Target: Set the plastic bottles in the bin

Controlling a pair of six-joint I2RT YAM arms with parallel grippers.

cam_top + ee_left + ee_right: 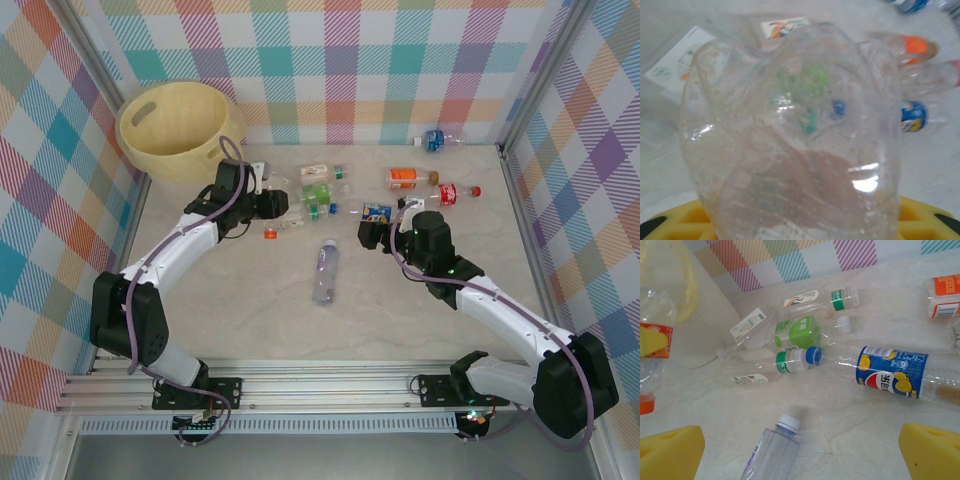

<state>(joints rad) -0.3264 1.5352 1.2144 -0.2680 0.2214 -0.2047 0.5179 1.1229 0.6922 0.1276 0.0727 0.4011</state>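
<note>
- Left end effector (272,208), top camera first: jaws squeezed together on the orange-capped bottle (271,229), at the left edge of the bottle pile on the bench (250,320). The bin (180,160) sits in the far left corner, just beyond that arm.
- Same view: the right end effector (375,236) hovers spread apart beside the blue-label bottle (378,212), holding nothing. A clear white-capped bottle (325,272) lies alone mid-bench, and more bottles sit nearer the back wall.
- Left wrist: the base of the orange-capped bottle (790,150) bulges right up at the lens, with the yellow pads (925,220) along the bottom edge. The plastic looks dented, so I'd guess it's squishy and could slip.
- Right wrist: its yellow pads (670,452) stand wide apart over the bench, with the white-capped bottle (772,450) poking up between them. The blue-label bottle (892,372) lies ahead, and the orange-capped bottle (652,340) is at the left edge with a pad on it.
- Doing this step well, imo: lift straight up before swinging — the neighbours are close. Hold the squeeze steady, carry it over the rim, and only let go once it's above the opening.
</note>
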